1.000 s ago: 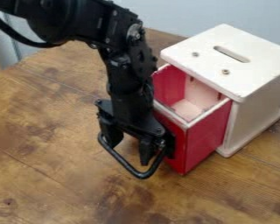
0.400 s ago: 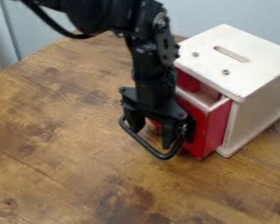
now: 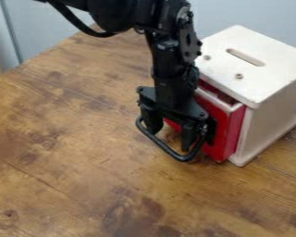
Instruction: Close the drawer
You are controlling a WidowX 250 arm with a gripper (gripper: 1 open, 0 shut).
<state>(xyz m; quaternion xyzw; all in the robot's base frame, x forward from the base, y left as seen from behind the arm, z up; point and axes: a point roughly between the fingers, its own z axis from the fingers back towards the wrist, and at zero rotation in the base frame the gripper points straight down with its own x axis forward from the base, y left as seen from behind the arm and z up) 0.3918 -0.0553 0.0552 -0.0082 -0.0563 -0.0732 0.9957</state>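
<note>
Pressing Close: Black Arm Against a Nearly Shut Red Drawer

Spreading across most of the view is a brown wooden table [image 3: 64, 148], its grain marked by darker knots and patches. Coming down from the top edge, a black robot arm [image 3: 172, 51] stands roughly upright, with a dark cable [image 3: 79, 20] curving off to one side of its upper part. Beside the arm, toward the right edge of the view, sits the cream wooden casing [image 3: 265, 88], upright on the table and turned at an angle to the camera.

The red drawer [image 3: 228, 131] is in the casing, on the side facing the arm. It is nearly closed: its front stands slightly out from the casing, and a narrow pale strip shows at its upper edge. The arm hides much of the red front.

At the foot of the arm, the gripper [image 3: 176, 134] is right up at that front, its fingers apart. Whether they touch the red face cannot be told. A large black loop [image 3: 163, 148] slants low across the gripper and the drawer front. Smallest are the details on the casing's top: a long rounded slot [image 3: 247, 56] and two round fittings.
</note>
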